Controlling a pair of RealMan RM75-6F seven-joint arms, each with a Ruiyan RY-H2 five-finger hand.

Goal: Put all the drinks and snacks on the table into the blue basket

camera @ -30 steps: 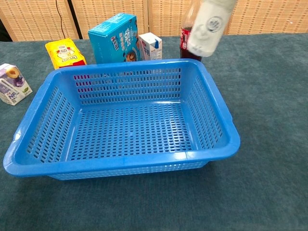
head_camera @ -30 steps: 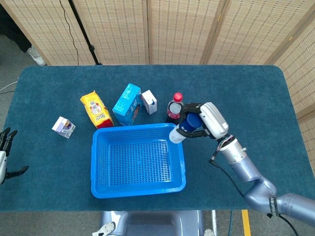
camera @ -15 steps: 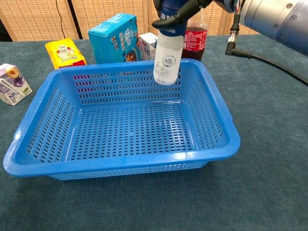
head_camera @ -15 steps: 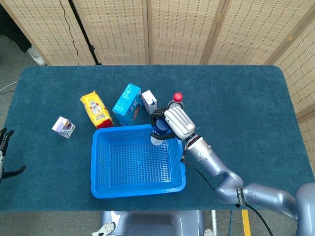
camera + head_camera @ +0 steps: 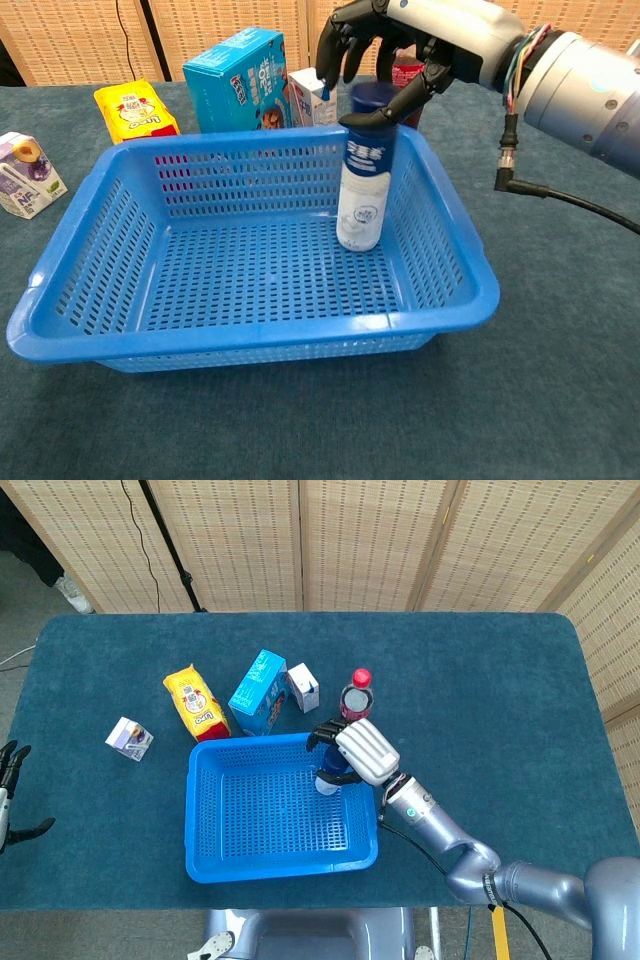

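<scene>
While the bottle (image 5: pixel 364 180) is stood upright in the basket (image 5: pixel 440 310), its cap is loosely ringed by the right hand (image 5: pixel 400 45), fingers spread.

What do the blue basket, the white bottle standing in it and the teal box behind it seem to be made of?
Blue basket: probably rigid molded plastic, glossy; its walls and floor are a regular slotted grid with shiny highlights on the rim.
White bottle: likely plastic, smooth and opaque, with a dark blue cap.
Teal box: apparently printed cardboard, with flat faces, sharp folded edges and a slight sheen.
</scene>
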